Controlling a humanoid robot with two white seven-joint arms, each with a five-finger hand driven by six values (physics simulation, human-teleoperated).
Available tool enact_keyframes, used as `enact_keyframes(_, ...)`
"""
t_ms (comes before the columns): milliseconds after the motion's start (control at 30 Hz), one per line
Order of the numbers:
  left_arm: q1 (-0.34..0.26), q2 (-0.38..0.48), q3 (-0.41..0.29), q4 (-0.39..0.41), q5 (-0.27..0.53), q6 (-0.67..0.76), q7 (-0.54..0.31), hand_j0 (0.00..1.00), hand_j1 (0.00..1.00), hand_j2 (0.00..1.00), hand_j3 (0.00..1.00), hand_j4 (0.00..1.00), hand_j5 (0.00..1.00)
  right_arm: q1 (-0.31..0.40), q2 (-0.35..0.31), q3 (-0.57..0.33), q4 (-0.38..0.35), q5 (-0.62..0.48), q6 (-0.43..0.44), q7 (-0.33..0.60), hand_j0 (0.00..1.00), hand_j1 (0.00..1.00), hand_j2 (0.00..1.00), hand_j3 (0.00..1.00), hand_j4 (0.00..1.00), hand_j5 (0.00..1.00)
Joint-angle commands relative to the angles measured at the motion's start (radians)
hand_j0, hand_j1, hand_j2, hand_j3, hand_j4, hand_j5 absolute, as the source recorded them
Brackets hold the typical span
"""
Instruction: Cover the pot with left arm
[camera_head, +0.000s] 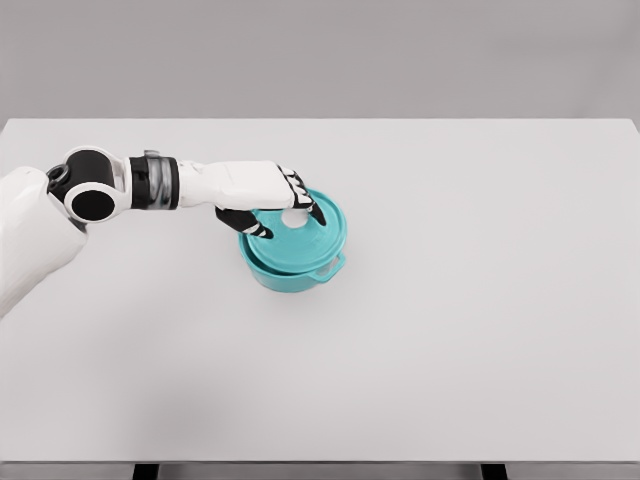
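table (420, 380), left hand (272, 200) curled over lid (300, 245)

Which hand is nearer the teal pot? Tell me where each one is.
Left. The left hand is directly over the pot, fingers around the white knob of the lid. The right hand is out of view.

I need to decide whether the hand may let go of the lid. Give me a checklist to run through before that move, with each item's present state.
1. Lid over the teal pot: ok, it covers the opening.
2. Lid seated flat on the rim: cannot tell.
3. Left hand on the white knob: ok, fingers curl around it.
4. Pot upright on the table: ok.
5. Pot handle free of the fingers: ok.
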Motion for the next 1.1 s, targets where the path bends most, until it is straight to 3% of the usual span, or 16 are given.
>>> enact_keyframes(0, 0.0, 0.002, 0.002, -0.002, 0.006, 0.003, 0.0, 0.8, 0.8, 0.8, 0.8, 0.8, 0.8, 0.0, 0.0, 0.0, 0.0, 0.0, 0.0, 0.0, 1.0, 1.0, 1.0, 1.0, 1.0, 1.0)
enact_keyframes(133, 0.0, 0.005, 0.004, -0.011, 0.012, 0.003, 0.0, 0.81, 0.81, 0.81, 0.81, 0.81, 0.81, 0.0, 0.0, 0.0, 0.0, 0.0, 0.0, 0.0, 1.0, 1.0, 1.0, 1.0, 1.0, 1.0)
enact_keyframes(200, 0.0, 0.011, 0.022, -0.066, 0.015, 0.003, 0.0, 0.81, 0.81, 0.81, 0.81, 0.81, 0.81, 0.0, 0.0, 0.0, 0.0, 0.0, 0.0, 0.0, 1.0, 1.0, 1.0, 1.0, 1.0, 1.0)
enact_keyframes(367, -0.006, 0.038, 0.053, -0.115, 0.017, 0.003, 0.0, 0.93, 0.93, 0.93, 0.93, 0.93, 0.93, 0.0, 0.0, 0.0, 0.0, 0.0, 0.0, 0.0, 1.0, 1.0, 1.0, 1.0, 1.0, 1.0)
enact_keyframes(467, -0.005, 0.086, 0.082, -0.14, 0.015, 0.003, 0.0, 1.0, 1.0, 1.0, 1.0, 1.0, 1.0, 0.0, 0.0, 0.0, 0.0, 0.0, 0.0, 0.0, 1.0, 1.0, 1.0, 1.0, 1.0, 1.0)
enact_keyframes(567, 0.002, 0.207, 0.123, -0.221, 0.024, 0.003, 0.0, 1.0, 1.0, 1.0, 1.0, 1.0, 1.0, 0.0, 0.0, 0.0, -0.001, 0.0, 0.0, 0.0, 1.0, 1.0, 1.0, 1.0, 1.0, 1.0)
enact_keyframes(633, 0.057, 0.278, 0.192, -0.247, 0.061, 0.003, 0.0, 1.0, 1.0, 1.0, 1.0, 1.0, 1.0, 0.0, 0.0, 0.0, 0.0, 0.0, 0.0, 0.0, 1.0, 1.0, 1.0, 1.0, 1.0, 1.0)
enact_keyframes(667, 0.115, 0.311, 0.268, -0.242, 0.066, 0.003, 0.0, 1.0, 1.0, 1.0, 1.0, 1.0, 1.0, 0.0, 0.0, 0.0, 0.0, 0.0, 0.0, 0.0, 1.0, 1.0, 1.0, 1.0, 1.0, 1.0)
enact_keyframes(733, 0.225, 0.319, 0.404, -0.236, 0.067, 0.003, 0.0, 1.0, 1.0, 1.0, 1.0, 1.0, 1.0, 0.0, 0.0, 0.0, 0.0, 0.0, 0.0, 0.0, 1.0, 1.0, 1.0, 1.0, 1.0, 1.0)
enact_keyframes(800, 0.302, 0.321, 0.496, -0.233, 0.063, 0.003, 0.0, 1.0, 1.0, 1.0, 1.0, 1.0, 1.0, 0.0, 0.0, 0.0, 0.0, 0.0, 0.0, 0.0, 1.0, 1.0, 1.0, 1.0, 1.0, 1.0)
enact_keyframes(867, 0.31, 0.319, 0.498, -0.2, 0.061, 0.003, 0.0, 1.0, 1.0, 1.0, 1.0, 1.0, 1.0, 0.0, 0.0, 0.0, 0.0, 0.0, 0.0, 0.0, 1.0, 1.0, 1.0, 1.0, 1.0, 1.0)
enact_keyframes(1067, 0.325, 0.305, 0.49, -0.195, 0.055, 0.003, 0.0, 1.0, 1.0, 1.0, 1.0, 1.0, 1.0, 0.0, 0.0, 0.0, 0.0, 0.0, 0.0, 0.0, 1.0, 1.0, 1.0, 1.0, 1.0, 1.0)
